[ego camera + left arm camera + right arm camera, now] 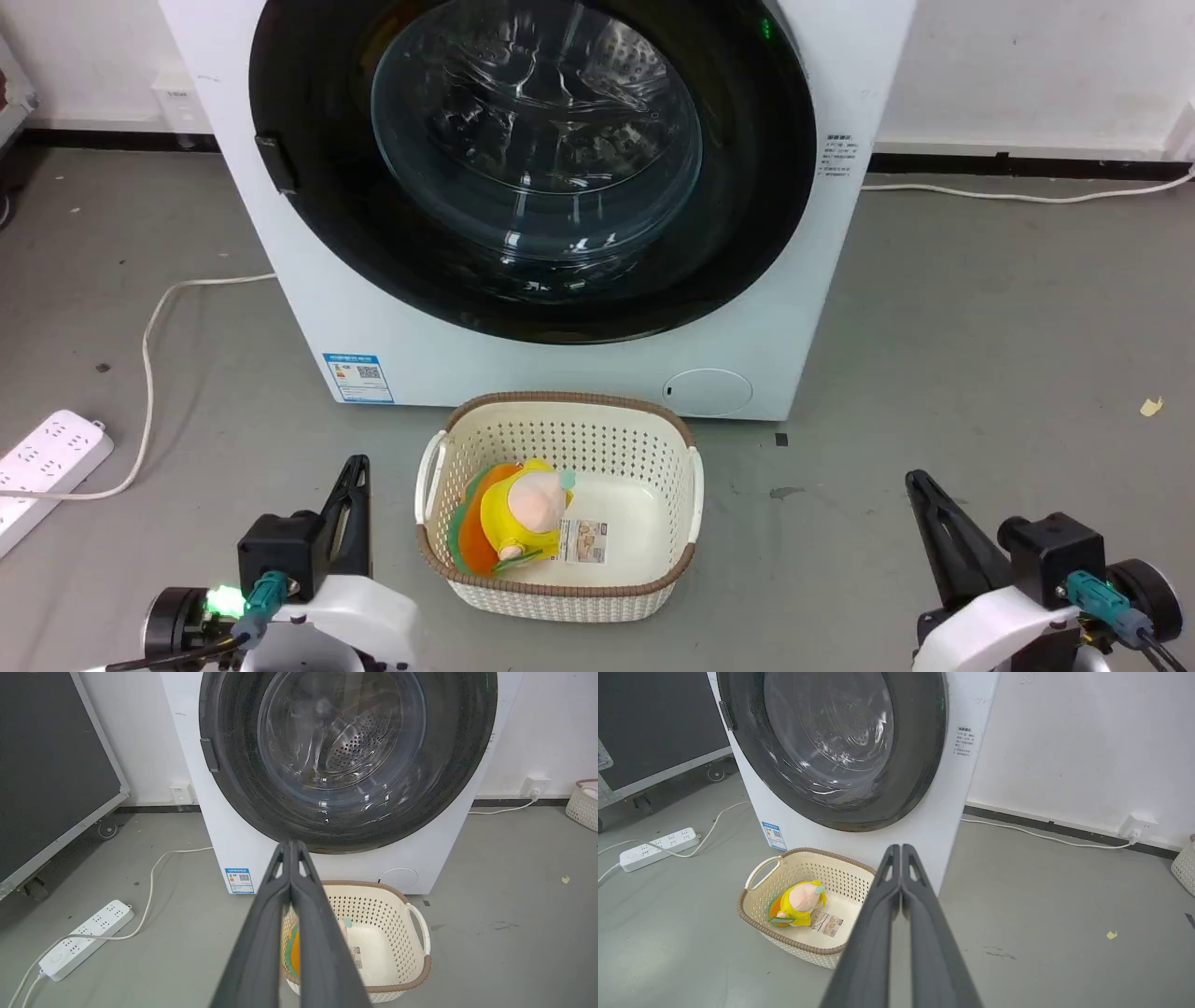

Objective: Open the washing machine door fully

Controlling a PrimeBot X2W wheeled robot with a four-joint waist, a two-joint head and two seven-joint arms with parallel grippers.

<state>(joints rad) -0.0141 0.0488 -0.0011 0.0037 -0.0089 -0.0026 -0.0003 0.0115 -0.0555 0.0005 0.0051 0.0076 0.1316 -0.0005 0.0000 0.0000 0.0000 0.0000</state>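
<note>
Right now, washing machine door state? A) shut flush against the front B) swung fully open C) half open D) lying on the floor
A: the washing machine door lies flush in the white front of the washing machine, with no gap at its rim. The left gripper and right gripper, both shut, sit low and clear of it.

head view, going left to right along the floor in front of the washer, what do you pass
white power strip → left gripper → cream perforated basket → right gripper → small yellowish scrap
</note>
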